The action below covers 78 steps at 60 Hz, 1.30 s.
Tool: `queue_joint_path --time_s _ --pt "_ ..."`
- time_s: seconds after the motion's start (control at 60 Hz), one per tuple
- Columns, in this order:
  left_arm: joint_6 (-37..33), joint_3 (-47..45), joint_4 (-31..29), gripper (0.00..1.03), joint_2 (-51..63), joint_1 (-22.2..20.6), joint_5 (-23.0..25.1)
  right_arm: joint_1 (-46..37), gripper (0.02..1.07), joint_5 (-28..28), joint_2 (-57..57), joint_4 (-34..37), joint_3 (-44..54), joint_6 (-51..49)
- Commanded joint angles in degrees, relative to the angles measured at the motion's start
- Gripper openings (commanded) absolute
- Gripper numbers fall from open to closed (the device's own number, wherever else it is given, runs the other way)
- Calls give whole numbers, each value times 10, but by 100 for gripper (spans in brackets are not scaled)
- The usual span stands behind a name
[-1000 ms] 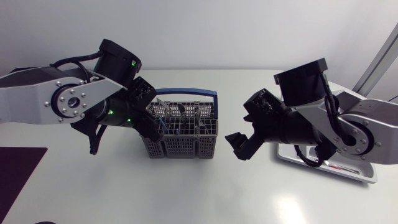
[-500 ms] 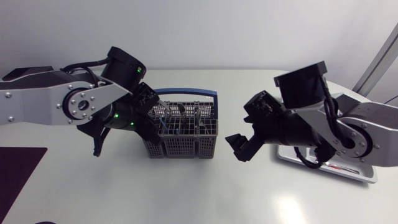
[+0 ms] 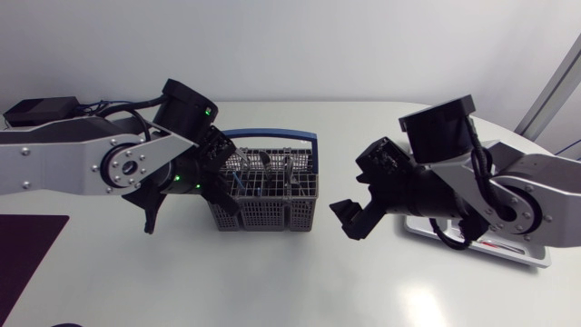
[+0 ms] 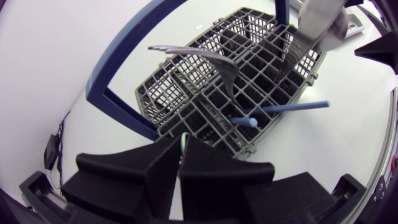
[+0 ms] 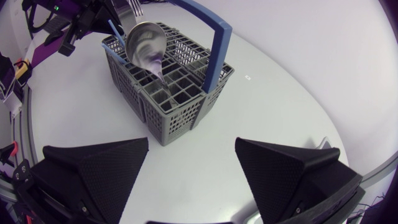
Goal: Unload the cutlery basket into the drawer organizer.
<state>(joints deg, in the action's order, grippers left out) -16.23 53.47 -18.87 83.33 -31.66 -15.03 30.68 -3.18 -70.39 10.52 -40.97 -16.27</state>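
Observation:
The grey cutlery basket (image 3: 265, 200) with a blue handle (image 3: 272, 136) stands mid-table. It holds a fork (image 4: 193, 57), a large spoon (image 4: 323, 25) and a blue-handled piece (image 4: 287, 109) lying slanted across the cells. My left gripper (image 3: 227, 186) is down at the basket's left end. In the left wrist view the left gripper (image 4: 182, 146) has its fingers almost together on a thin pale green handle (image 4: 182, 138). My right gripper (image 3: 349, 218) hovers wide open to the right of the basket, apart from it. The white drawer organizer (image 3: 536, 256) lies under my right arm.
A dark mat (image 3: 27, 250) lies at the table's front left. In the right wrist view the basket (image 5: 168, 93) stands ahead of the right gripper (image 5: 193, 168), with bare table between them, and my left arm (image 5: 81, 28) is behind it.
My left arm has shifted right and lower at the basket's left end, and its fingers have come together. The right arm has barely moved and stays open.

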Motion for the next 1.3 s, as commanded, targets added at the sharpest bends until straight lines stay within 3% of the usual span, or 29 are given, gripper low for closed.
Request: queue_joint_path --time_s 0.0,0.45,1.283 --pt "7 -22 6 23 -18 -9 -12 -2 102 -1 5 -2 15 9" --pt "-20 -27 11 22 -73 -28 -50 -1 102 -1 11 0 12 9" --pt "-22 -19 -91 22 -153 -63 -81 84 102 9 47 45 -22 19"
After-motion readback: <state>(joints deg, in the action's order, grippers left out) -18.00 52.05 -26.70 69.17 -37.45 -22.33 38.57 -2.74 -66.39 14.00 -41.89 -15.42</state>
